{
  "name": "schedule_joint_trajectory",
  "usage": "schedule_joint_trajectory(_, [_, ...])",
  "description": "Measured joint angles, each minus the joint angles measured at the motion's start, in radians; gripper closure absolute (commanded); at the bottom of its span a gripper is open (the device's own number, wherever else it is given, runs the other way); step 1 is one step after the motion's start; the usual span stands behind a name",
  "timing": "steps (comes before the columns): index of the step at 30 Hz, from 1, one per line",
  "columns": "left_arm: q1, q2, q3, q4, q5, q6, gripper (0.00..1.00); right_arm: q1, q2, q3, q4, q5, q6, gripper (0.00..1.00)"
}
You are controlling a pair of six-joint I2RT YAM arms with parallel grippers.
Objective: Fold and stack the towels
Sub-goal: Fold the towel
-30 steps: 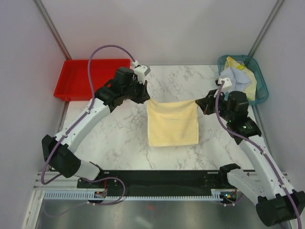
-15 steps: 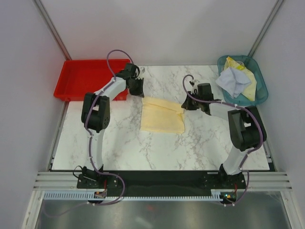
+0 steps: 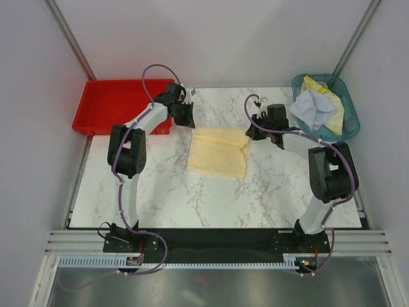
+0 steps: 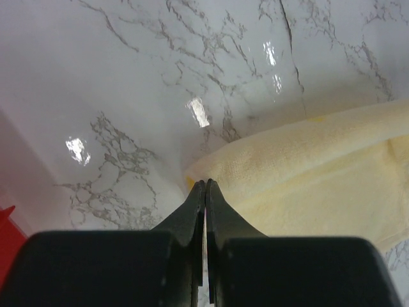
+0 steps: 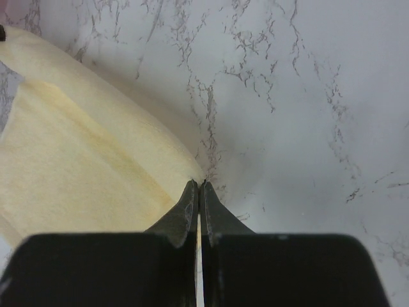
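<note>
Marble worktop (image 3: 160, 192) from above: one cream-yellow towel (image 3: 217, 152) lies at its centre, apparently doubled over once, so folding is under way and nothing is stacked. One teal basket (image 3: 350, 121) far right holds at least two crumpled towels (image 3: 313, 107); one red tray (image 3: 96, 109) sits far left. Left wrist view: the left tool (image 4: 204, 185) is pinched narrow on the towel's far-left corner. Right wrist view: the right tool (image 5: 198, 185) looks likewise pinched on the far-right corner.

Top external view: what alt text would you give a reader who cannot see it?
A cream-yellow towel, folded over, lies in the middle of a marble table, with the left gripper and right gripper shut on its two far corners. A red tray sits at the far left, and a teal basket at the far right holds crumpled towels.
</note>
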Motion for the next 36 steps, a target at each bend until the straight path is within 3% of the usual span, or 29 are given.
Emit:
schedule_joint_trajectory(10, [-0.002,-0.119,-0.124,0.037,0.03,0.0,0.98,0.001,-0.093,-0.019,-0.021,-0.029,-0.087,0.96])
schedule_joint_trajectory(21, [-0.003,-0.129,-0.202,0.074,0.047,0.0,0.98,0.003,-0.125,-0.162,0.007,-0.051,-0.192,1.0])
schedule_joint_trajectory(36, [-0.006,-0.257,-0.339,0.095,0.045,0.0,0.98,0.022,-0.264,-0.216,0.074,-0.063,-0.228,1.0])
